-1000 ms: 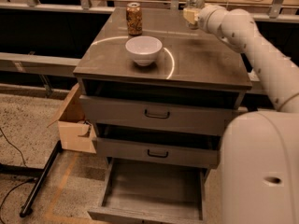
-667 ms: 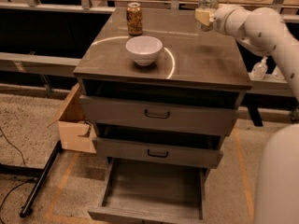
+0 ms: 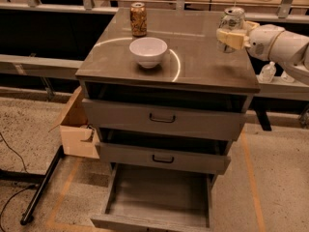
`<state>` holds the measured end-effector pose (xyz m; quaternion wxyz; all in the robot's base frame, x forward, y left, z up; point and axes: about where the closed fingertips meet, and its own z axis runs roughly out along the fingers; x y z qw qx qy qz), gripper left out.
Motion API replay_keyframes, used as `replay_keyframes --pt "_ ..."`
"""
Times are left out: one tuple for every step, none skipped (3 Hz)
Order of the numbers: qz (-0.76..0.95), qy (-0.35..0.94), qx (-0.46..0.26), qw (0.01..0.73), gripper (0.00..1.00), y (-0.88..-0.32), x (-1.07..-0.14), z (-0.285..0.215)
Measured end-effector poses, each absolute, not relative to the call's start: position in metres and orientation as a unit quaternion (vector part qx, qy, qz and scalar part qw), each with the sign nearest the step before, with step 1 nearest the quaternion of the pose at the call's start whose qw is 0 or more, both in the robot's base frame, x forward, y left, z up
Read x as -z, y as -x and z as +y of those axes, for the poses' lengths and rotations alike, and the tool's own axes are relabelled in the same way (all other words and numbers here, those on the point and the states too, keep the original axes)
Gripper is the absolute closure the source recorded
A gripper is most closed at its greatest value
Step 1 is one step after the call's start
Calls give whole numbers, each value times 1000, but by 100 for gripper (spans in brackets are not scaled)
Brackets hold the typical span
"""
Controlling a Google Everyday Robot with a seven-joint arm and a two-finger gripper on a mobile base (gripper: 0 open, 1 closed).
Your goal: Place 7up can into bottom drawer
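Observation:
The 7up can point(image 3: 231, 23), pale silver with a silver top, is held in my gripper point(image 3: 231, 36) above the right part of the cabinet top point(image 3: 203, 66). The gripper comes in from the right on a white arm and is shut on the can. The can is lifted off the surface and slightly tilted. The bottom drawer point(image 3: 159, 197) is pulled open at the foot of the cabinet, a wide shallow tray with a grey wood-grain floor and nothing in it.
A white bowl point(image 3: 148, 51) sits at the middle left of the cabinet top. A brown-gold can point(image 3: 138, 19) stands behind it. Two upper grey drawers point(image 3: 164, 122) with dark handles stand slightly ajar. A cardboard box point(image 3: 77, 129) sits left of the cabinet.
My arm has swung to the right and drawn back, carrying the can right and toward the front of the cabinet top. Much less of the arm fills the view.

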<state>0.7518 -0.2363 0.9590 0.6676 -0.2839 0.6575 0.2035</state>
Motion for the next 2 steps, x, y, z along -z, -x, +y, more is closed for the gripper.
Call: replay_keyframes --pt "654 295 -210 664 100 -750 -959 -228" --pt "655 292 -208 665 100 -751 -959 -228"
